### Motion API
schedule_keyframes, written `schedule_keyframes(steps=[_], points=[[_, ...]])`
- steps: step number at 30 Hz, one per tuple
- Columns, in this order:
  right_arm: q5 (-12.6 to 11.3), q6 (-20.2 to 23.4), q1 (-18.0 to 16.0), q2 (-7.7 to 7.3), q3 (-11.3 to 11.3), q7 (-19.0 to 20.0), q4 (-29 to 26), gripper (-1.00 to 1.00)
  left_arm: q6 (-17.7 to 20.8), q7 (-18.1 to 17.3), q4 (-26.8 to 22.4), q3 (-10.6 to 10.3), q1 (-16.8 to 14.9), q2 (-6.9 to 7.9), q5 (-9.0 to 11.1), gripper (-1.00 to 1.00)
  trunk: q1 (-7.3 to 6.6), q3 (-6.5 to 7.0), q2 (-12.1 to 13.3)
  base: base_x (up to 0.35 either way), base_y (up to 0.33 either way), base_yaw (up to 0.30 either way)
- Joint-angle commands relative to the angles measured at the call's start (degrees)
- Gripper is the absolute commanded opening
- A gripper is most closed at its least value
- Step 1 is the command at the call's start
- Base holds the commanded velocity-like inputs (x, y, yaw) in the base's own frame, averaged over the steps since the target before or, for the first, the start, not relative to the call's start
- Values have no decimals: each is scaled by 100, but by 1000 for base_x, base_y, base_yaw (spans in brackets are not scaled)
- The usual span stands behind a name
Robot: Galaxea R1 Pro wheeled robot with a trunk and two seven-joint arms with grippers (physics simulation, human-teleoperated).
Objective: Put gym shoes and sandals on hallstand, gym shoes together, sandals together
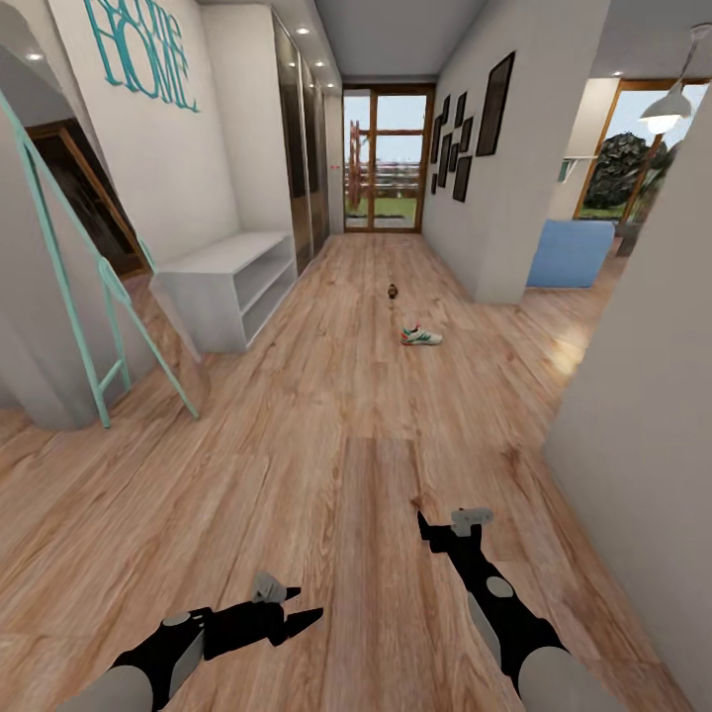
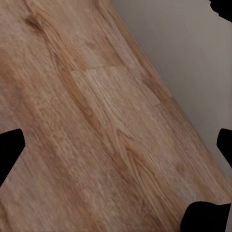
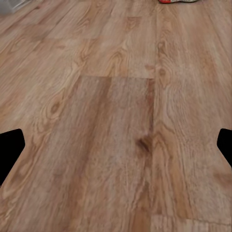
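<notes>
Lying alone mid-corridor on the plank floor [image 1: 326,475], one gym shoe [image 1: 421,337]; beyond it a small dark object [image 1: 394,291], too small to identify. White low bench [image 1: 232,282] along the left wall. Left gripper [image 1: 297,608] and right gripper [image 1: 445,522] hover low, both spread apart, holding nothing.

- From the head camera I look forward and down a long corridor, over both arms, across the corridor floor [image 1: 326,445] to a glazed door [image 1: 388,158] at the far end.
- My left wrist camera sits close above the planks, angled toward the foot of a pale wall [image 2: 193,63].
- My right wrist camera looks low along the planks; a gym shoe [image 3: 178,1] clips its far edge.
- All three views share the floor; head and right wrist share the gym shoe [image 1: 421,336].
</notes>
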Motion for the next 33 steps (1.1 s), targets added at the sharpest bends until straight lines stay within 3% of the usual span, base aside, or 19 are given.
schedule_keyframes(steps=[1, 33], points=[[55, -19, -4, 5, -49, 30, 2, 100, -56, -10, 2, 42, -3, -2, -60, 100, 2, -5, -2, 343, 10, 0], [54, -19, -4, 10, -49, 29, 2, 100, -56, -1, 1, 42, -3, 3, -62, 100, 2, -5, -2, 345, 1, 0]])
